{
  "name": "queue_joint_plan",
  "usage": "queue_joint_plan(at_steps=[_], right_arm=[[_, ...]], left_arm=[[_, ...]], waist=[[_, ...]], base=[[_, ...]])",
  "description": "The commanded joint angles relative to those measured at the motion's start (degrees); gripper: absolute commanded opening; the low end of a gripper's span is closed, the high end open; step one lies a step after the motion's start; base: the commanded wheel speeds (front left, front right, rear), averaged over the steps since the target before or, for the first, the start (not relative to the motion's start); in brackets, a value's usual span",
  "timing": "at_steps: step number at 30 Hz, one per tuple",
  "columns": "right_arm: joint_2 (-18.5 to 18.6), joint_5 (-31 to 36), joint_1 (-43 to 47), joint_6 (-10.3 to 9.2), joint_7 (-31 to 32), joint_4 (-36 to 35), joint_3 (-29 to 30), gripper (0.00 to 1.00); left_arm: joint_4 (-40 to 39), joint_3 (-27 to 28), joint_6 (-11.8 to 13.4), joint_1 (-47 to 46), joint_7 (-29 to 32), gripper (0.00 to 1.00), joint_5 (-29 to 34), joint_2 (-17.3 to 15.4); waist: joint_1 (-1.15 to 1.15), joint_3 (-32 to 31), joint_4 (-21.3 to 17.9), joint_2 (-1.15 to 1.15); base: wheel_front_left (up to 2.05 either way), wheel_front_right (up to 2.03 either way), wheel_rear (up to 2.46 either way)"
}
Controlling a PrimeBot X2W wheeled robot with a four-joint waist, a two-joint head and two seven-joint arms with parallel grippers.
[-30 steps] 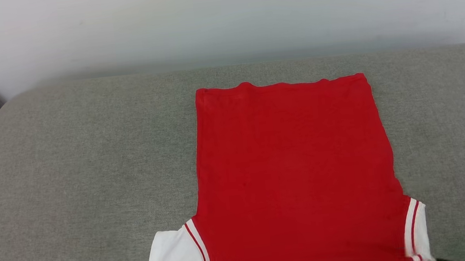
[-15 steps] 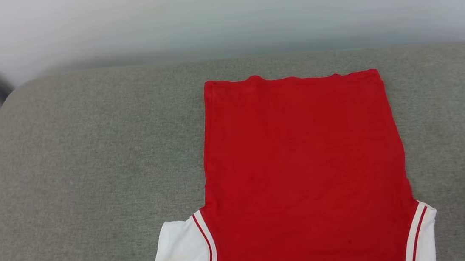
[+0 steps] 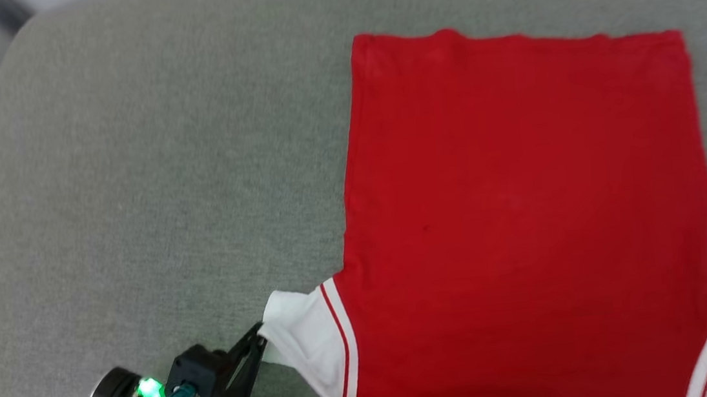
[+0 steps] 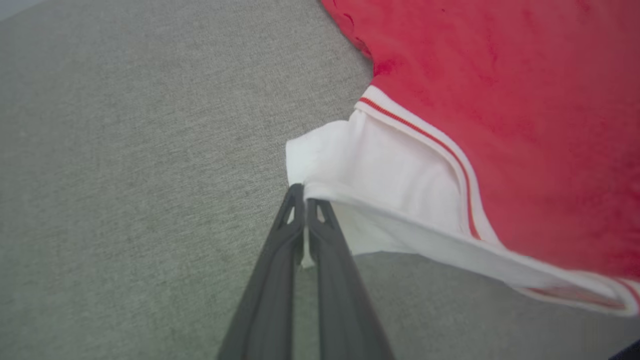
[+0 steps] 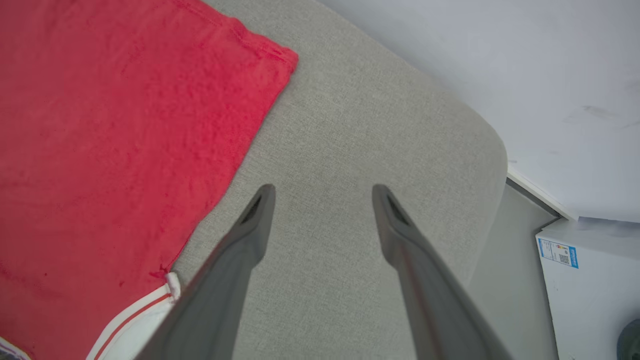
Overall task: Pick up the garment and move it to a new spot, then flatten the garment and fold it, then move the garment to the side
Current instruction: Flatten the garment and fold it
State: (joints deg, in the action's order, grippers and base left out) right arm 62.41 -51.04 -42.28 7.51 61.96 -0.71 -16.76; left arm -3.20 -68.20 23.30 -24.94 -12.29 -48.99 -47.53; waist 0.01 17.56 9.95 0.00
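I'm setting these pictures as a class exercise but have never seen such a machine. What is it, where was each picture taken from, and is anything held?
This is a two-armed robot; each arm ends in two long dark fingers. The wide picture comes from a camera on its head, looking down at a grey fabric surface where a red garment lies spread flat. The other two come from cameras on the wrists, looking along each arm's fingers. In the left wrist view the left fingers are pressed together on the edge of the garment's white sleeve, pinching it. In the right wrist view the right fingers stand wide apart over bare grey surface beside the garment, holding nothing.
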Motion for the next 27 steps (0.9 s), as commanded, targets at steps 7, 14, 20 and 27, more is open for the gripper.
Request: queue_joint_plan(at_steps=[7, 14, 20, 27], right_arm=[[-2.4, 5.3, -14.4, -0.05, 14.2, 3.7, -1.8, 1.00], [-5.8, 10.3, -20.4, -0.05, 17.6, 7.8, -2.6, 1.00], [-6.1, 11.0, -18.3, -0.05, 17.3, 9.5, -4.0, 1.00], [-5.8, 9.8, -12.7, -0.05, 15.1, 10.9, -5.7, 0.00]], left_arm=[[-1.4, 1.2, 0.2, -5.0, -0.9, 0.00, 3.2, 2.5], [-1.3, 1.3, -0.1, -7.3, -0.9, 0.00, 5.1, 4.9], [-0.9, 1.2, 0.2, -8.1, -0.7, 0.00, 5.9, 5.7], [-0.7, 1.4, 0.7, -7.6, -0.8, 0.00, 5.9, 5.4]], waist=[[-0.01, 14.2, 6.6, 0.00], [-0.01, 20.3, 9.5, 0.00], [-0.01, 22.7, 10.8, 0.00], [-0.01, 22.7, 11.0, 0.00]], base=[[0.00, 0.00, 0.00], [0.00, 0.00, 0.00], [0.00, 0.00, 0.00], [0.00, 0.00, 0.00]])
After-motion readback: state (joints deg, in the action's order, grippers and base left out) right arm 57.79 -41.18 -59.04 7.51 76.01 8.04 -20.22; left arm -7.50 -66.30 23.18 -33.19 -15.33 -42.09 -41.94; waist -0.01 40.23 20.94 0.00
